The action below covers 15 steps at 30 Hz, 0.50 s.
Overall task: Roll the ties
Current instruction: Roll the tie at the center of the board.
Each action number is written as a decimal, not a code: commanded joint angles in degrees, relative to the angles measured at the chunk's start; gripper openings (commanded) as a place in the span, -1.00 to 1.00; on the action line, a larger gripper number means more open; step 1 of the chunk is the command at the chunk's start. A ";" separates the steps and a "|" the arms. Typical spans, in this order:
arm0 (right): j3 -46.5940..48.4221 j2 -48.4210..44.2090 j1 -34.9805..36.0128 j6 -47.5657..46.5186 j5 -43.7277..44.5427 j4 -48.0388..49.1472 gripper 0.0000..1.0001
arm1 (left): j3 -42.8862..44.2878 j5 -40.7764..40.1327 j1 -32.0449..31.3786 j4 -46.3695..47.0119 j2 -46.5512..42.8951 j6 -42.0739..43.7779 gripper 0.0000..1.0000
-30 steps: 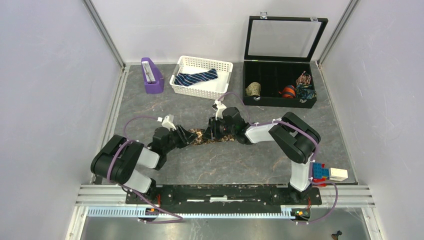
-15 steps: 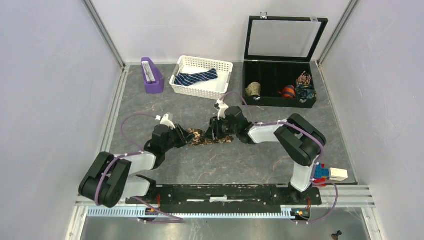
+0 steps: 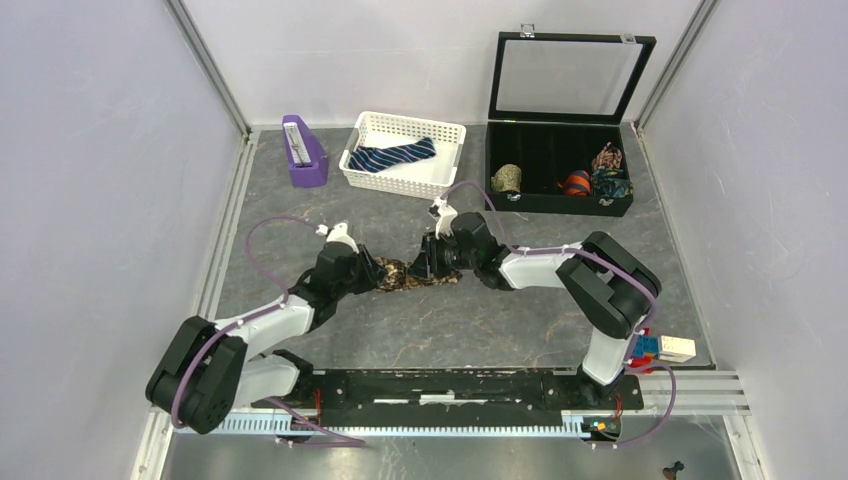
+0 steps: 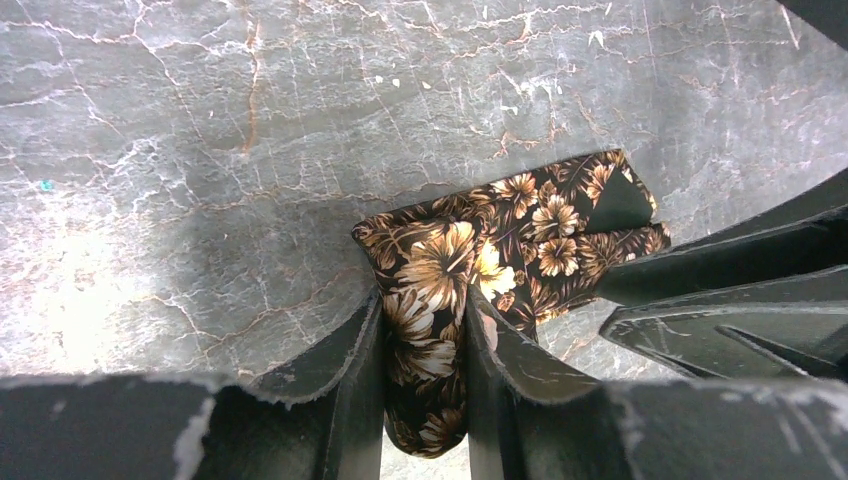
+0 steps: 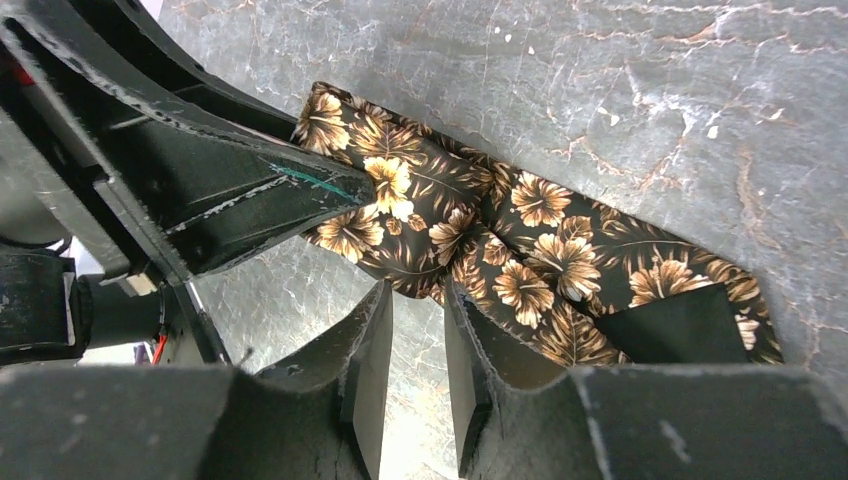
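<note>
The brown-and-tan print tie (image 3: 405,274) lies bunched and folded on the grey table between my two grippers. My left gripper (image 3: 372,272) is shut on a fold at its left end; in the left wrist view the tie (image 4: 450,250) is pinched between the fingers of that gripper (image 4: 425,300). My right gripper (image 3: 425,268) is nearly closed, and its tips (image 5: 417,295) are at the near edge of the tie (image 5: 540,230). The two grippers almost touch. The navy striped tie (image 3: 395,156) lies in the white basket (image 3: 410,120) at the back.
A black box with open lid (image 3: 560,203) at back right holds several rolled ties. A purple object (image 3: 303,152) stands left of the basket. Toy blocks (image 3: 655,347) sit by the right arm's base. Frame rails line both sides.
My left gripper has stayed nearly in place with its end of the tie. The tie is now bunched shorter, and the grippers are about as far apart as before. My right gripper rose slightly.
</note>
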 commanded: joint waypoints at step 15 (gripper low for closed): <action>4.90 8.14 2.78 2.81 -0.96 4.96 -0.42 | 10.64 -15.26 -11.09 -18.74 -2.87 6.46 -0.46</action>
